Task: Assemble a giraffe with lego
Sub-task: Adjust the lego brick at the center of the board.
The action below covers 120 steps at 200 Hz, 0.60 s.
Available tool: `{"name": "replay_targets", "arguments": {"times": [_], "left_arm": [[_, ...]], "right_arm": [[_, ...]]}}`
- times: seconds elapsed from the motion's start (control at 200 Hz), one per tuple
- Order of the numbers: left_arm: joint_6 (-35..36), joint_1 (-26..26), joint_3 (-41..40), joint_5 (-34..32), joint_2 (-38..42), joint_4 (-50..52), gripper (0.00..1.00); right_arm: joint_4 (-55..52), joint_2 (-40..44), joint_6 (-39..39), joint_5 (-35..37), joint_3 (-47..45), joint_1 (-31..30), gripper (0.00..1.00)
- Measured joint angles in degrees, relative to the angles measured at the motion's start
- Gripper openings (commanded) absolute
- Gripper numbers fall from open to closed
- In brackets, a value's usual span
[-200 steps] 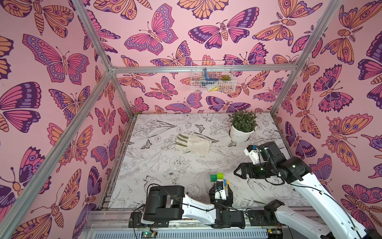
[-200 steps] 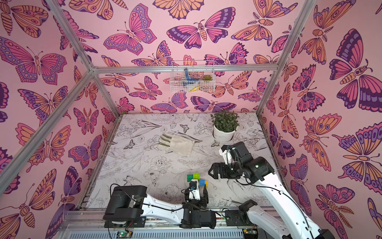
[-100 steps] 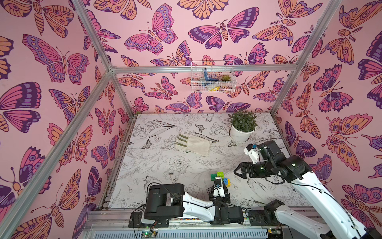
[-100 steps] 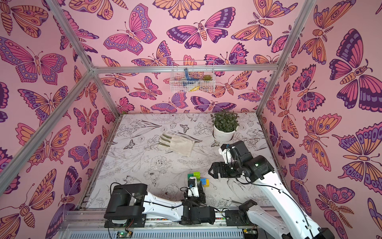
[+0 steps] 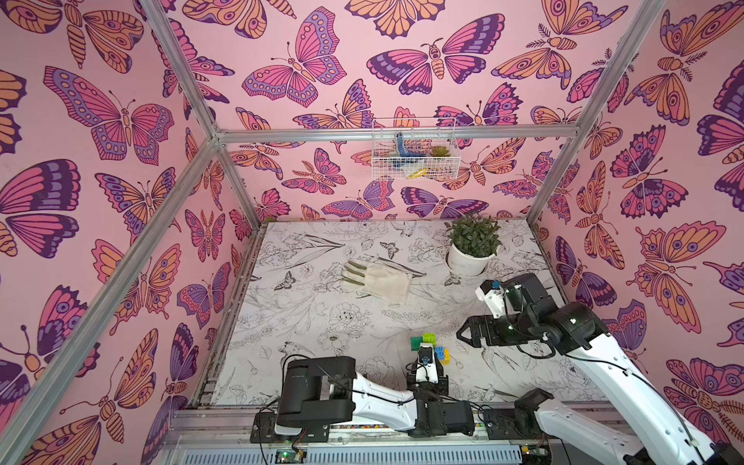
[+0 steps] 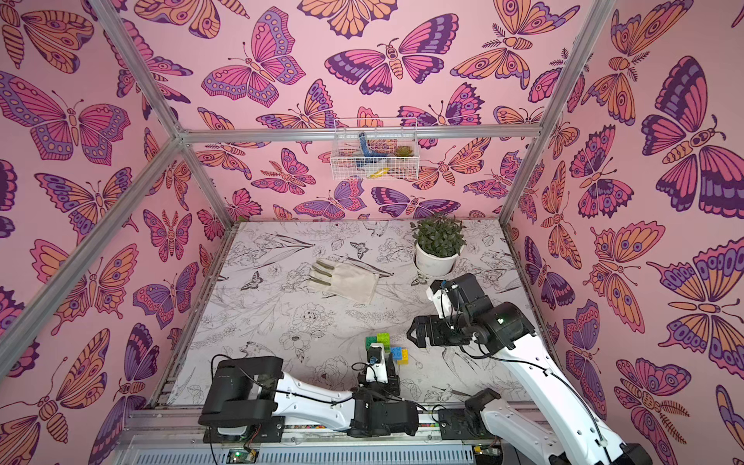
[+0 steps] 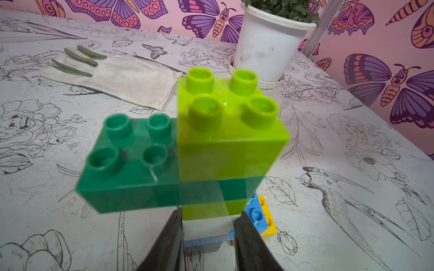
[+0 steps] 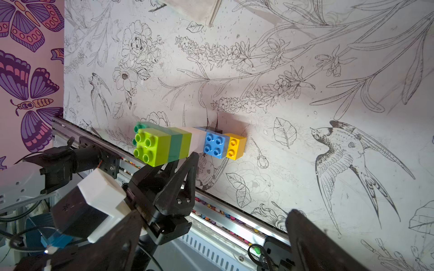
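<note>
The giraffe point(image 7: 225, 131) stands upright near the table's front edge. It is a stack with a lime brick on top, a dark green head point(image 8: 175, 146), a lime and white neck, a blue body point(image 8: 215, 145) and a yellow leg point(image 8: 234, 146). My left gripper point(image 7: 209, 223) is shut on the white neck brick, one black finger on each side. In both top views the giraffe point(image 5: 428, 338) point(image 6: 382, 340) shows just beyond the left wrist. To its right, my right gripper point(image 5: 463, 336) point(image 8: 211, 246) hangs open, holding nothing.
A white work glove point(image 5: 378, 282) lies mid-table. A potted plant point(image 5: 471, 249) stands at the back right. A wire basket point(image 5: 414, 149) hangs on the back wall. The metal front rail point(image 8: 234, 208) runs close in front of the giraffe.
My left gripper has moved forward to the giraffe and closed its fingers on the white neck brick. The right arm has stayed where it was.
</note>
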State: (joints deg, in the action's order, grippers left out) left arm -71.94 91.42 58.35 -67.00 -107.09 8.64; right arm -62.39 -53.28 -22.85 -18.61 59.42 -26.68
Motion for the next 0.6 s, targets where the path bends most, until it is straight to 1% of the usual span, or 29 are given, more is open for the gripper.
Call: {"name": "replay_targets", "arguments": {"times": [0.12, 0.325, 0.436, 0.601], "left_arm": [[3.23, -0.07, -0.07, 2.43, 2.93, 0.13, 0.29], [7.28, -1.53, -1.75, 9.33, 8.63, 0.46, 0.27], [8.24, -2.78, -3.69, 14.49, 11.76, 1.07, 0.27], [9.70, -5.84, -4.39, 23.85, 16.46, 5.68, 0.27]], "right_arm": [[-0.07, 0.42, 0.48, 0.66, 0.13, 0.00, 0.99], [-0.70, 1.40, 1.51, 2.05, 2.36, 0.02, 0.99], [-1.07, 2.03, 1.95, 2.62, 3.54, 0.02, 0.99], [-1.62, 2.71, 2.29, 3.15, 4.87, 0.02, 0.99]]}}
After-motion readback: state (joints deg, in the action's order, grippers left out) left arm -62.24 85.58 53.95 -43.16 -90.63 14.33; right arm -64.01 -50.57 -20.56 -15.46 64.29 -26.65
